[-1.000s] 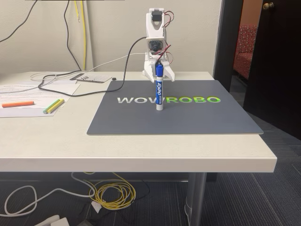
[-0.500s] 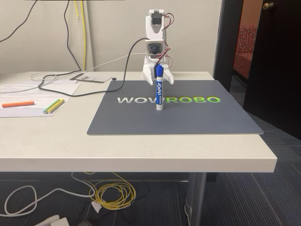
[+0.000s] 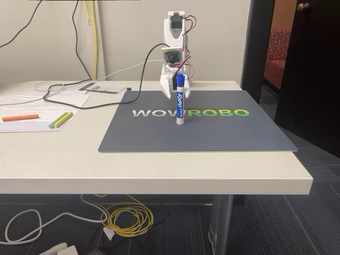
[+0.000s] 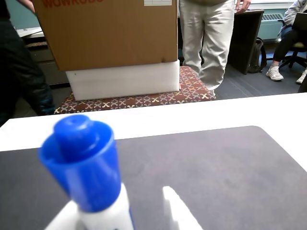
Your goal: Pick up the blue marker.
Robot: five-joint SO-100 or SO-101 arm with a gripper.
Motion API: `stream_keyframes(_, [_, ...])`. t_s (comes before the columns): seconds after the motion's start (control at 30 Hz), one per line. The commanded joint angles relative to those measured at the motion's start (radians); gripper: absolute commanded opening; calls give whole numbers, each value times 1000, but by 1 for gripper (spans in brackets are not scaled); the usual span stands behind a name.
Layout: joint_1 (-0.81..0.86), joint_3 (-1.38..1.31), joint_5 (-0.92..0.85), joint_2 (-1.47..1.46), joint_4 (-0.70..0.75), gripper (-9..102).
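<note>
Fixed view: the blue marker (image 3: 180, 103) — a slim white barrel with a blue label and a smooth round blue cap — stands upright on a flat grey mat (image 3: 223, 133) lettered WOWROBO. A white plastic gripper (image 3: 176, 85) sits just behind its cap; whether it grips cannot be told. Orange pen (image 3: 20, 117) and yellow and green pens (image 3: 60, 119) lie well apart at left — open mat surrounds the marker. Wrist view: a cardboard box (image 4: 108, 31) and a standing person (image 4: 206, 36) lie beyond the table edge.

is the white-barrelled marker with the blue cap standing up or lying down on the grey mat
Standing upright: the blue-capped marker rests on its base on the grey mat, cap uppermost, in the fixed view.
</note>
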Motion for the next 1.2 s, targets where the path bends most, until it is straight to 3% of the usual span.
stream_keyframes(0.0, [0,-32,12,9,-18,16])
stream_keyframes(0.63, [-6,-14,40,9,-40,4])
stream_keyframes(1.17, [-14,149,169,209,9,6])
